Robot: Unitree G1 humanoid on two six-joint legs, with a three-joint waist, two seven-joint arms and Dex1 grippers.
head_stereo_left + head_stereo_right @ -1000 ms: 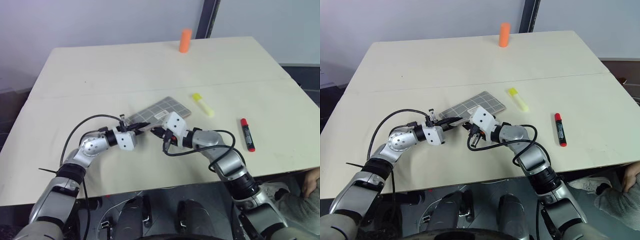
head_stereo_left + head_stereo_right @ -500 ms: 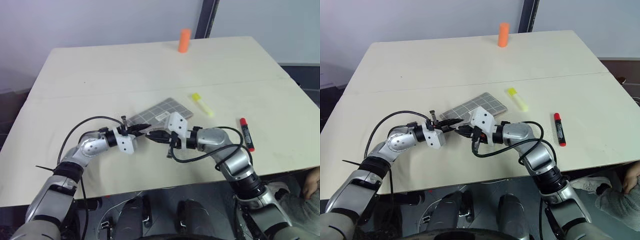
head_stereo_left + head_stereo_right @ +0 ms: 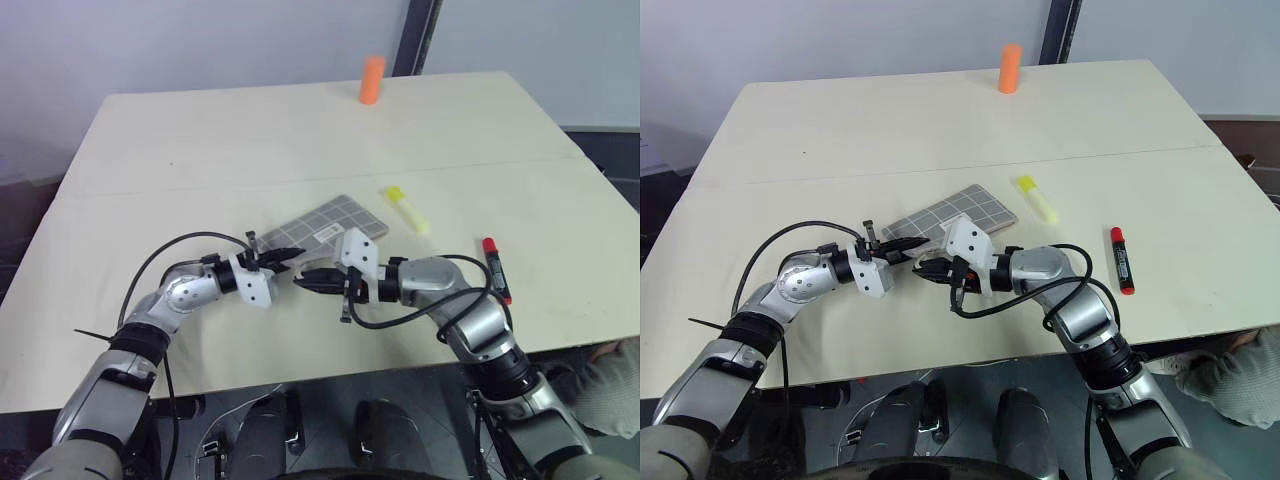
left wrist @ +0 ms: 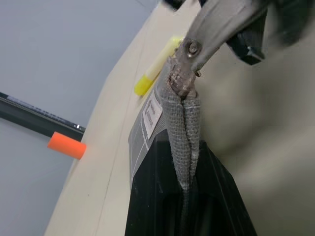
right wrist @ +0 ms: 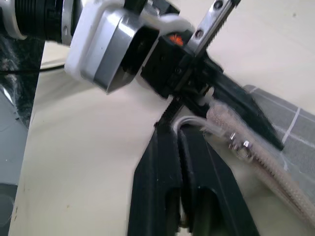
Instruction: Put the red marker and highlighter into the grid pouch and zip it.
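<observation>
Nearest you, the left hand (image 3: pixel 285 255) is clamped on the near corner of the grid pouch (image 3: pixel 325 226) — its fabric end pinched between the black fingers — while the right hand (image 3: pixel 307 279) sits just beside it; its fingers are together. Beyond the pouch on the desk (image 3: pixel 250 130), the highlighter (image 3: pixel 405 208) lies just to its right and the red marker (image 3: pixel 495 268) well apart — an orange cylinder (image 3: pixel 371 80) stands at the far edge.
</observation>
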